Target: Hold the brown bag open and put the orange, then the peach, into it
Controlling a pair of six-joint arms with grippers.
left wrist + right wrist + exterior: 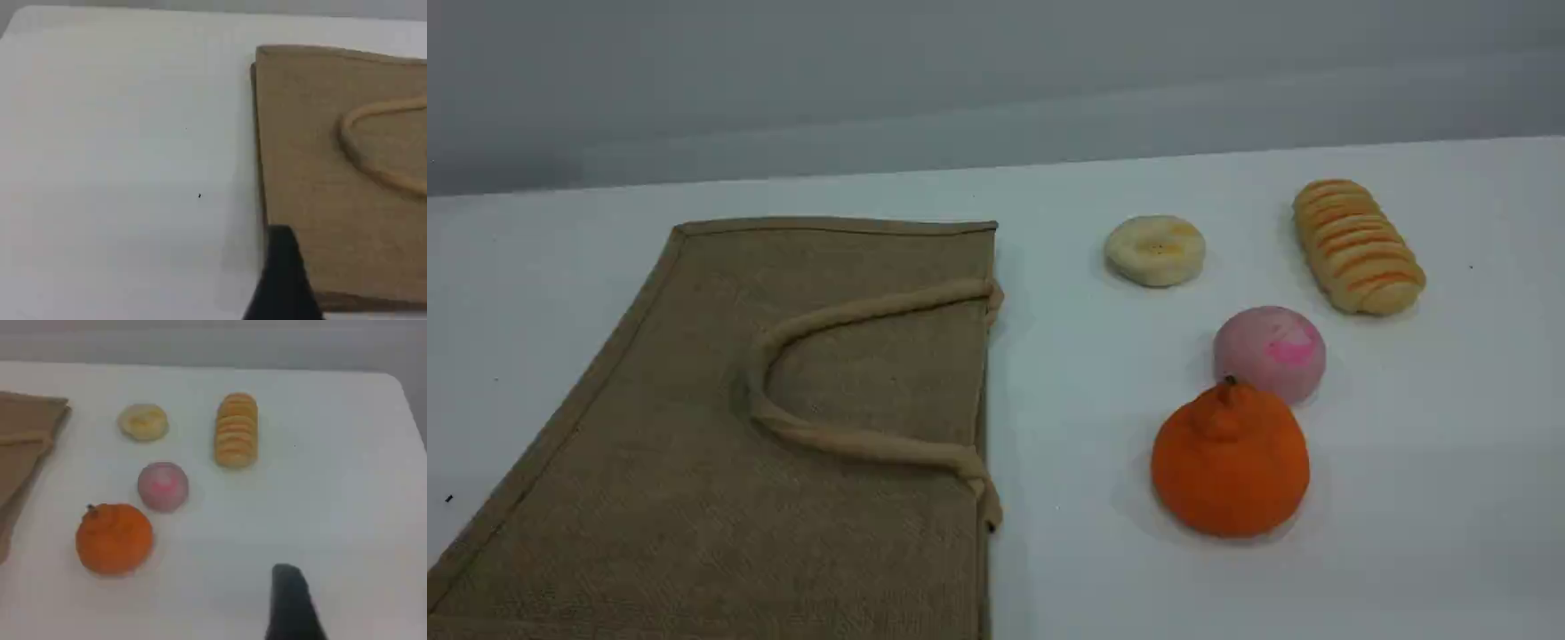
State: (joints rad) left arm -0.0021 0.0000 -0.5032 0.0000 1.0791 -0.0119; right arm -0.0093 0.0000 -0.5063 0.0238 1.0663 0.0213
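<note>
The brown bag (694, 462) lies flat on the left of the white table, its mouth edge facing right and one beige handle (871, 308) looped on top. To its right sits the orange (1230, 467), with the peach (1272, 351) touching it just behind. Neither arm shows in the scene view. The left gripper's dark fingertip (283, 277) hovers over the bag's (313, 167) near corner with nothing in it. The right gripper's fingertip (290, 603) hangs over bare table, right of the orange (113, 539) and the peach (163, 485), also with nothing in it.
A round cream bun (1156, 250) and an orange-striped bread loaf (1358, 246) lie behind the fruits at the back right. The table's far edge (1049, 164) runs in front of a grey wall. Bare white tabletop lies left of the bag (133, 167).
</note>
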